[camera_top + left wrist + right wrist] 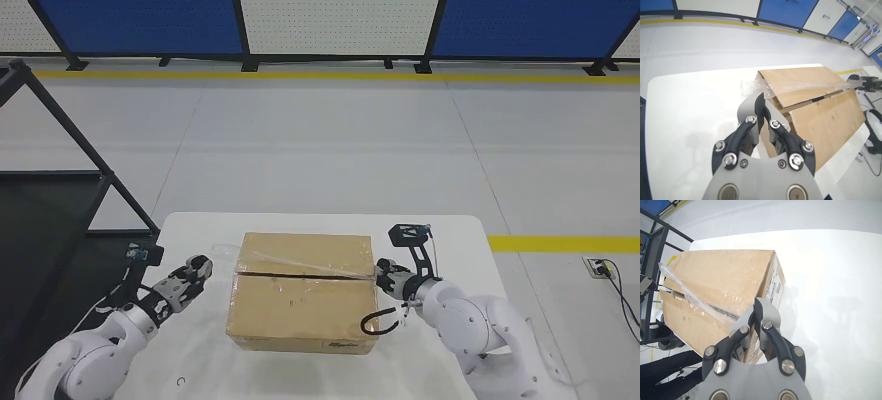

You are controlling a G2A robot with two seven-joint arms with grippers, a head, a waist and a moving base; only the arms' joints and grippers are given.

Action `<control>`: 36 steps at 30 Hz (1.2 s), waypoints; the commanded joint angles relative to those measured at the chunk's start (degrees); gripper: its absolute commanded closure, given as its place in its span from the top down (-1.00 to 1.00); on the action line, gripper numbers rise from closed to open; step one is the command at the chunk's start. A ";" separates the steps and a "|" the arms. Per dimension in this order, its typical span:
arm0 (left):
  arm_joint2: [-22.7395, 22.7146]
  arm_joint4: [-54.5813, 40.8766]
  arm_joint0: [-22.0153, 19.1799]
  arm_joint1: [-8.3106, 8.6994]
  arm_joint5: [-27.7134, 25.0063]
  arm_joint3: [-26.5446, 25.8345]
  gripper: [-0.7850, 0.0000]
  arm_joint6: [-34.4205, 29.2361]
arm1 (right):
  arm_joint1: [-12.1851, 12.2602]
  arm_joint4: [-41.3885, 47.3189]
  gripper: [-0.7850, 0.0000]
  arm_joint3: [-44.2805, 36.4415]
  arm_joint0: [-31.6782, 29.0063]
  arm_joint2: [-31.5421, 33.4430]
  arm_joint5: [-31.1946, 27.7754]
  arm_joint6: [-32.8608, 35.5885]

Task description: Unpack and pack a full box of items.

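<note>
pinching tape (696, 300), right pincer (755, 303) closed

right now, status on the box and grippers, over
left gripper shut, beside box end, off the tape strip. right gripper shut on tape strip, peeled up over box. flaps not yet open.

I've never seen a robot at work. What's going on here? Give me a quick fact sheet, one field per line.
setting: white table
main thing: cardboard box, mid-table, between the two arms
lid: flaps down, with a dark gap along the seam
tape strip: clear, lifted off the seam, stretched across the box top
right gripper: shut on the tape strip at one end of the box
left gripper: shut, by the strip's crumpled end at the other end; whether it grips it is unclear
contents: hidden
</note>
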 commanded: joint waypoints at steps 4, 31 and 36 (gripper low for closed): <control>-3.14 -2.15 3.66 -0.29 0.38 -1.04 1.00 7.51 | -0.12 0.22 -1.00 0.60 0.39 -0.06 -0.47 -0.02; -2.70 -24.31 -2.56 -1.80 16.65 3.23 1.00 -7.79 | -0.54 0.32 -1.00 1.66 0.96 0.09 -1.24 0.25; -2.70 -24.31 -2.56 -1.80 16.65 3.23 1.00 -7.79 | -0.59 0.06 -1.00 1.82 1.17 0.08 -1.46 0.53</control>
